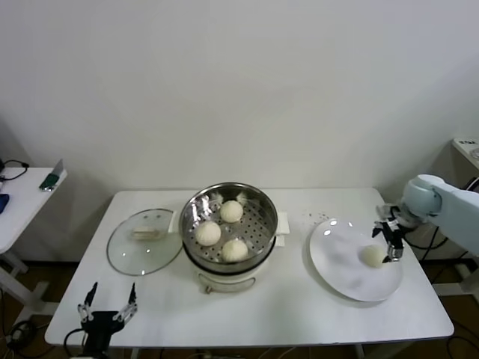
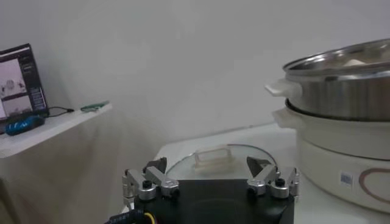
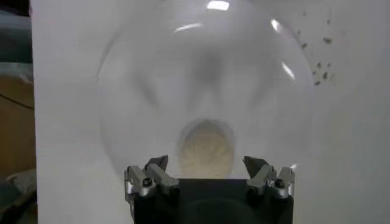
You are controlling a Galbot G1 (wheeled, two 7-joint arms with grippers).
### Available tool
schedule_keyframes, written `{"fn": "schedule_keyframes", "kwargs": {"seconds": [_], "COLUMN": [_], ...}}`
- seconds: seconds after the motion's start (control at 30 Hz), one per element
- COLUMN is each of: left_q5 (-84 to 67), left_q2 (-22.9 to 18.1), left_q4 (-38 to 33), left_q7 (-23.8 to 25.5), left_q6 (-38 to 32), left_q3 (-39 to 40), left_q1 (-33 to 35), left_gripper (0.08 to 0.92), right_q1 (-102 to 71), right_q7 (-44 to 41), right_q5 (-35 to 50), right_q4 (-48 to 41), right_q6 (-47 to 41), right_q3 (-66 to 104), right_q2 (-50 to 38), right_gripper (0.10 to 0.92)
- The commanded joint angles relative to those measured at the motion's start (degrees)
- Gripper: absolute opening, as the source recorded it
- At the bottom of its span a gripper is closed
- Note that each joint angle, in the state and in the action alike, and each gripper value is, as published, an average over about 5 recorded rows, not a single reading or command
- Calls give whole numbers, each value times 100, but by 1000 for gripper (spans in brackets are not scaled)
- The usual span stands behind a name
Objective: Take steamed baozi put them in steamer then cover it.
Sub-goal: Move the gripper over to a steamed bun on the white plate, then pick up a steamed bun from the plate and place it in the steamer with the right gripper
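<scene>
White table: glass cover lying flat at left, steamer at centre, white plate at right, crumbs just behind the plate.

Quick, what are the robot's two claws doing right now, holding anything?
Left gripper: open, holding nothing, at the table's near edge by the cover.
Right gripper: open, holding nothing, over the last baozi on the plate.

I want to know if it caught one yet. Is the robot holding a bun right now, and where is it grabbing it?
No, nothing is held. The right pincer is open over the last baozi on the plate; the left pincer is open too.
</scene>
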Motion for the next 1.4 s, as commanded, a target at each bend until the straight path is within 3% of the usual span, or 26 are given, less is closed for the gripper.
{"fn": "schedule_keyframes", "kwargs": {"seconds": [0.03, 0.67, 0.93, 1.17, 1.4], "left_q5": [58, 134, 161, 150, 115], "left_q2": [-41, -70, -75, -76, -58], "left_q4": [19, 113, 107, 80, 34], "left_q7": [-7, -21, -25, -24, -16], "left_q6": [-11, 18, 32, 8, -23], "left_q3": [-10, -19, 3, 9, 42], "left_q1": [52, -37, -75, -38, -14], "left_gripper": [823, 823, 823, 823, 823], "right_q1": [-1115, -1067, -933, -307, 1425], "right_q7": [-35, -89, -132, -113, -48], "right_q5": [-566, -703, -604, -124, 1063], "right_q4": [-854, -1530, -1488, -1264, -980], "right_q6": [34, 196, 250, 192, -36], "right_q3": [1073, 1086, 945, 400, -948], "right_q2": [221, 1007, 951, 806, 1002], "right_gripper": [823, 821, 724, 691, 687]}}
